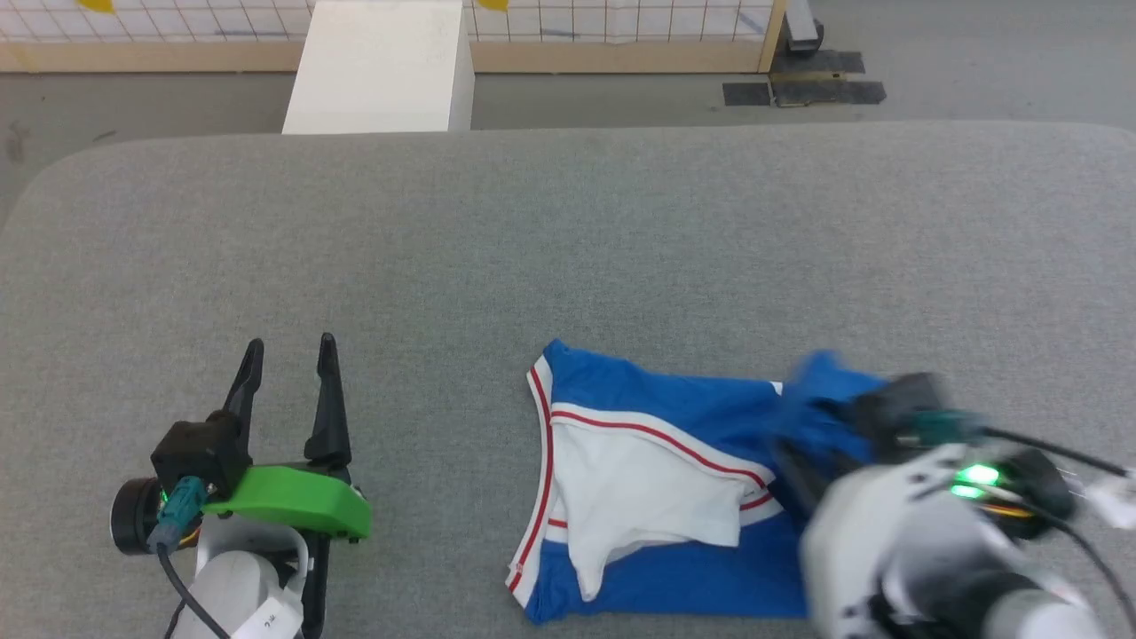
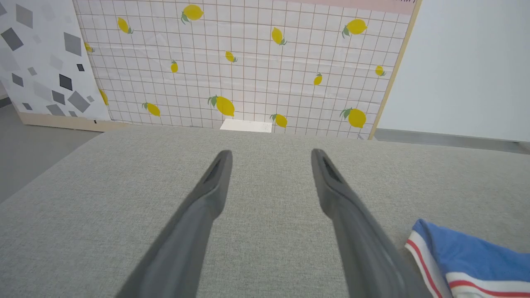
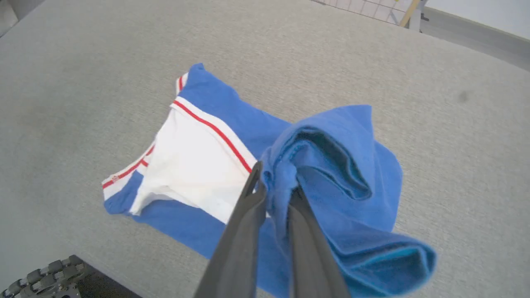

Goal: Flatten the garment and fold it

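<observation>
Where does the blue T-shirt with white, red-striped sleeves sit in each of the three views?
Head view: the bright blue soft-fabric T-shirt lies from lower centre to lower right.
Left wrist view: one striped corner of it shows at the lower right.
Right wrist view: it spreads across the centre, with a bunched blue fold pinched in the right hand.
Shared landmark: its red-striped white edge, lying on the grey fabric tabletop.

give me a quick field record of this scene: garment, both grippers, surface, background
garment: bright blue soft-fabric T-shirt with white sleeves edged in red stripes, not flat, one blue end bunched and raised
right gripper: shut on a blue fold of the garment
left gripper: open, empty, apart from the garment
surface: grey fabric-covered table
background: white box, lemon-patterned wall panel
</observation>
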Motion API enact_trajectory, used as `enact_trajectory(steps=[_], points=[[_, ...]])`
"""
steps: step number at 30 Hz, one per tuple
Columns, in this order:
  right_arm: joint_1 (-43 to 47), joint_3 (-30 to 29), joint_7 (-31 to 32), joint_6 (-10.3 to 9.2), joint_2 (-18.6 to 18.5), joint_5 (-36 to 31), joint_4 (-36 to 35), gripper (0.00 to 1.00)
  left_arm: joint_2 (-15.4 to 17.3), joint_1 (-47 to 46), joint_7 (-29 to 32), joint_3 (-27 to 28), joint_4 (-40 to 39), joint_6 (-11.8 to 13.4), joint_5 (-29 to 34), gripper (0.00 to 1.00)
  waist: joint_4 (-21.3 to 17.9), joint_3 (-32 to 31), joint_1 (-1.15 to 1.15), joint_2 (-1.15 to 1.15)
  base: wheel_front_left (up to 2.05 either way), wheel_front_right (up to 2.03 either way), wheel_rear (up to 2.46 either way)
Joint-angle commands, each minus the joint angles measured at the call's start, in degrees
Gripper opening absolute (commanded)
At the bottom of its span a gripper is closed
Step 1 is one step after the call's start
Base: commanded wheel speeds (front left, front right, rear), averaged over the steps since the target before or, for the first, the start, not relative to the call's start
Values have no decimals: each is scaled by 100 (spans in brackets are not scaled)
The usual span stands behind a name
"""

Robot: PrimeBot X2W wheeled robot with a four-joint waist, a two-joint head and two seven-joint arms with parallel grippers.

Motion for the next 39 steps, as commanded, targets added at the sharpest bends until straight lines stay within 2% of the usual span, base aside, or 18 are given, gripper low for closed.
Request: enact_trajectory(steps=[1,4,9,16,17,18,19,24,29,34,39], points=[[-235,304,-68,-9,-35,24,60,0,-28,-88,-28,0,8,-38,60,100,52,76,0,0,0,0,0],[-680,978,-316,-9,23,103,515,0,-51,-175,-28,-24,-8,-51,73,100,145,174,0,0,0,0,0],[-1413,1720,-768,-9,156,208,1667,0,-109,-310,-28,-72,-4,-83,86,100,360,357,0,0,0,0,0],[-2095,2100,-1221,-9,228,382,3134,0,-180,-430,-28,-70,30,-99,97,100,553,545,0,0,0,0,0],[-2161,2133,-1272,-9,232,477,3324,3,-188,-433,-28,-64,38,-102,101,100,562,556,0,0,0,0,0],[-2206,2165,-1301,-9,234,557,3456,29,-195,-434,-28,-61,45,-106,105,100,569,561,0,0,0,0,0],[-2264,2243,-1318,-9,235,644,3591,100,-203,-434,-28,-55,54,-109,109,100,573,563,0,0,0,0,0],[-2413,2465,-1590,-9,237,1133,3705,100,-219,-382,-28,9,96,-110,131,100,488,481,0,0,0,0,0],[-2371,2458,-2496,-9,238,1630,3026,100,-210,-317,-28,69,121,-138,154,100,340,301,0,0,0,0,0],[-2032,1648,-3844,-9,238,1413,2186,100,-189,-245,-28,116,84,-160,188,100,185,128,0,0,0,0,0],[-1200,283,-4914,-9,238,1039,1585,100,-186,-187,-28,125,60,-190,211,100,107,12,0,0,0,0,0]])
